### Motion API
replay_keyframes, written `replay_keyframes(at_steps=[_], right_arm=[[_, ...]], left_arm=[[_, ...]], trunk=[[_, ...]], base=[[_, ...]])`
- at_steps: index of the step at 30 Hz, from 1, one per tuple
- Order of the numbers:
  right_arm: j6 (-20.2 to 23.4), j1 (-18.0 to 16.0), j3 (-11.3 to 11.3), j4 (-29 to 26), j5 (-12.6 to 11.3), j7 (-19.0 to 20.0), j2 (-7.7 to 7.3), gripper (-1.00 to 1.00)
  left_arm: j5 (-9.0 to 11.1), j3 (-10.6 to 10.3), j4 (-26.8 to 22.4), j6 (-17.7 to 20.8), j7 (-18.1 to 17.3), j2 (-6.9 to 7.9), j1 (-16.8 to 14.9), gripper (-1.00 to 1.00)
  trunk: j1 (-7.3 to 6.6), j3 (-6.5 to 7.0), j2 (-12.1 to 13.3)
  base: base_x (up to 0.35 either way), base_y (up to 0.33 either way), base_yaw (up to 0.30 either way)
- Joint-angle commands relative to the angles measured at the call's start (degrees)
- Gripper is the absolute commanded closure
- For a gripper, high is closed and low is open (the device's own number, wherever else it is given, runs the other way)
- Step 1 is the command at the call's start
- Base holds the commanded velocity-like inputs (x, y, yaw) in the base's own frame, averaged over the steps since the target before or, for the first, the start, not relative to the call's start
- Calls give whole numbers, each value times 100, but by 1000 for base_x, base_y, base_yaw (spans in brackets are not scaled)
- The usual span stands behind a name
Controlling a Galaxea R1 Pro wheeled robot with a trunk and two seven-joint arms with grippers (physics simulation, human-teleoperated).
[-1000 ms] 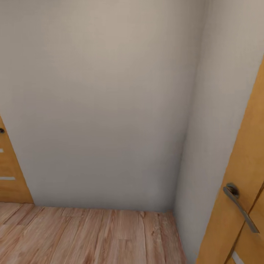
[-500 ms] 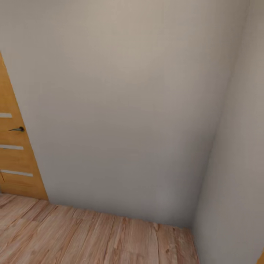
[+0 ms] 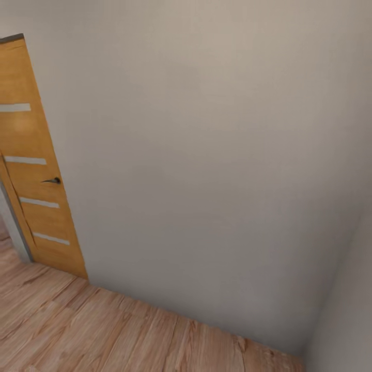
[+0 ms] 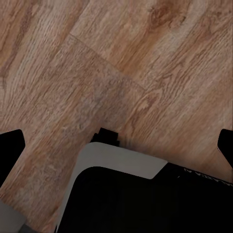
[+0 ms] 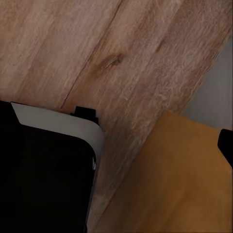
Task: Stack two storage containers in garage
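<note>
Grey wall blocks ahead; wooden door left; plank floor open below.

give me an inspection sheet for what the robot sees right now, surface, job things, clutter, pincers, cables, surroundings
Surface: light wood-plank floor, seen in all three views.
Job's things: nothing seen; no orange-red containers in these pictures.
Clutter: nothing seen.
Pincers: left pincer has dark fingertips at both edges of the left wrist view, wide apart, empty; right pincer state cannot be told.
Cables: nothing seen.
Surroundings: plain pale wall; honey-brown door with pale strips and a dark lever handle at the head view's left; a dark and grey part of the robot's body below the left wrist.
</note>
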Motion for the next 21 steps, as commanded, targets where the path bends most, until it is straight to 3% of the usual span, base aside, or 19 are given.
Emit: replay_keyframes(at_steps=[1, 6, 21], right_arm=[[-33, -6, 37, 17, -17, -13, 1, -100], [-33, -5, 37, 17, -9, -13, 1, -100], [-33, -6, 37, 17, -8, -13, 10, -100]], left_arm=[[47, -49, 5, -15, 14, -3, -5, -100], [47, -50, 5, -20, 18, -3, -5, -100], [47, -49, 3, -21, 18, -3, -5, -100]], trunk=[[4, -7, -4], [4, -7, -4], [4, -7, -4]], base=[[295, 0, 269], [261, 0, 269], [11, 0, 269]])
